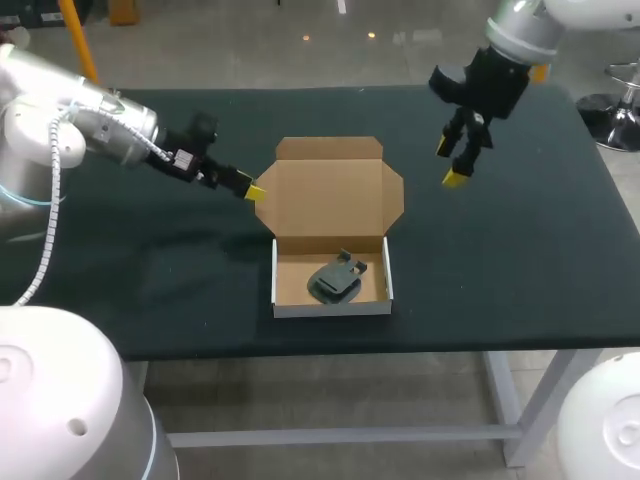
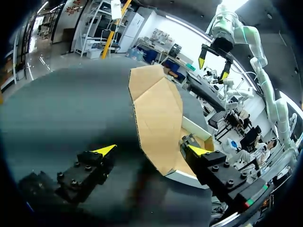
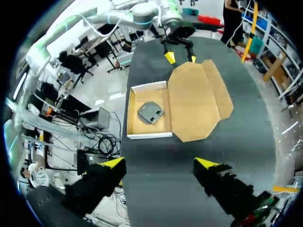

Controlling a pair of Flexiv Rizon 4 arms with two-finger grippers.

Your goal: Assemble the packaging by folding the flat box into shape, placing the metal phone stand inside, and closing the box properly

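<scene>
Cardboard box (image 1: 332, 308): stands folded into shape near the front edge of the dark table (image 1: 520, 260), white outside, brown inside, still open. Shows in the right wrist view too (image 3: 147, 135), ahead of the fingers and well apart from them.

Lid (image 1: 330, 195): rises from the tray's rear wall and tilts back, side flaps spread out. Fills the middle of the left wrist view (image 2: 158, 118) and lies right of the tray in the right wrist view (image 3: 196, 99).

Metal phone stand (image 1: 335, 280): lies inside the tray, dark grey, folded flat, nearer the right wall. Seen plainly on the tray floor from the right wrist (image 3: 150, 112).

Left gripper (image 1: 255, 190): comes in low from the left, one yellow tip near the lid's left edge. Released, jaws wide (image 2: 151, 150), with the lid's lower corner standing between the fingers and neither side in contact.

Right gripper (image 1: 450, 164): hangs above the table, right of the lid and apart from it. Released as well (image 3: 160, 163), jaws wide with nothing between them.
</scene>
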